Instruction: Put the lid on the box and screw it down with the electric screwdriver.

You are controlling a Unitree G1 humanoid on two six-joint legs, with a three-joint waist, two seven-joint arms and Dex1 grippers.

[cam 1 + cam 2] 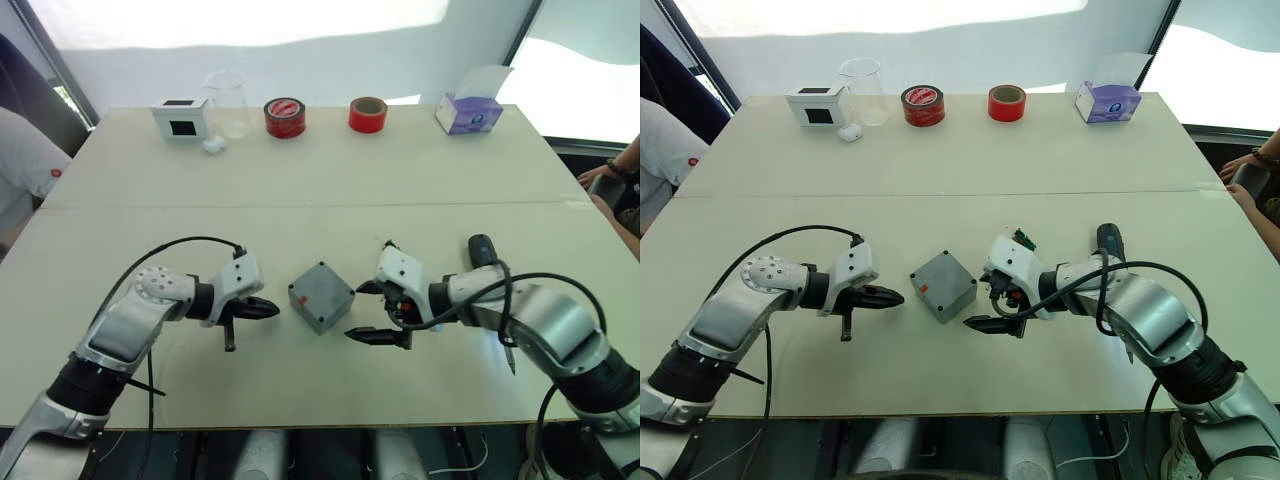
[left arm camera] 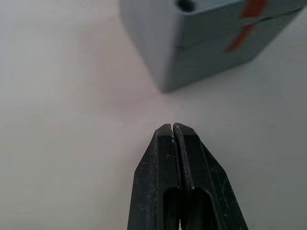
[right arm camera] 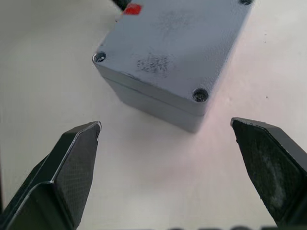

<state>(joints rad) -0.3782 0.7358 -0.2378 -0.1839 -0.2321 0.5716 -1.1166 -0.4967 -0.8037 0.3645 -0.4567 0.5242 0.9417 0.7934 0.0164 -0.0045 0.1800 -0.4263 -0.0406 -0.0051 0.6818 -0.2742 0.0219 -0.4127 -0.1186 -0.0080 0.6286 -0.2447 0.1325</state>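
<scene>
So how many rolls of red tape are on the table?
2: one red roll beside the clear beaker, another between it and the purple tissue box, both along the far edge.

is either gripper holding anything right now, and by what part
Nothing is held. The left gripper is shut on nothing beside the box; the right gripper is open, short of it. The lid sits on the box.
</scene>
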